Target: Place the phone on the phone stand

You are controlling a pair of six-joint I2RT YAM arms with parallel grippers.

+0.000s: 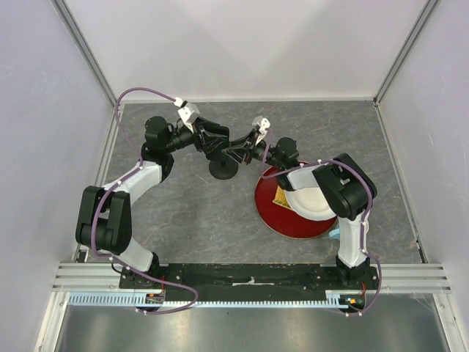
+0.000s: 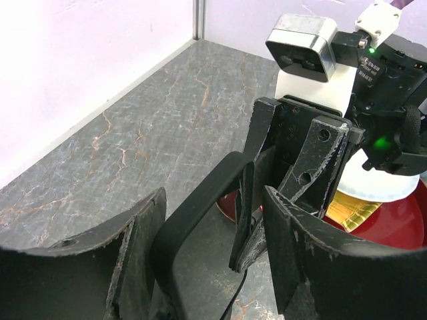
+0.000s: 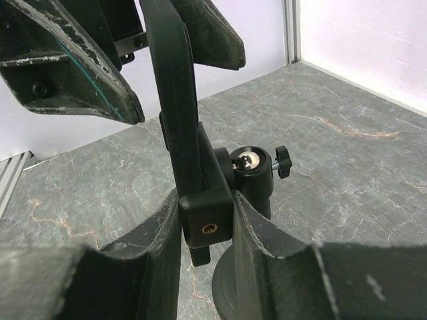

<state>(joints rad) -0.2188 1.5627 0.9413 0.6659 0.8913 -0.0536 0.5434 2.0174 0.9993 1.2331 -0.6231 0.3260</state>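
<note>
The left arm (image 1: 110, 220) and right arm (image 1: 348, 194) are built of black joints and white shells, with purple cables (image 1: 135, 93) looped along each. The left gripper (image 2: 213, 193) is fitted with black fingers (image 2: 313, 267) — scuffed grey.

In my left wrist view the phone (image 2: 192, 222) runs off the bottom edge, and the right gripper (image 2: 273, 187) blocks most of the white plate (image 2: 390, 190), a yellow piece (image 2: 353, 212) and the red plate (image 2: 403, 230). In the right wrist view the phone stand (image 3: 252, 177) loses its base at the bottom edge, the phone's upper end is cropped, and the left gripper (image 3: 183, 87) is cropped to its fingertips. From overhead I cannot pick the phone out where the grippers meet at the far middle, and the right arm (image 1: 344, 194) hides nearly all of a pale blue thing (image 1: 334, 235) at the near right.
</note>
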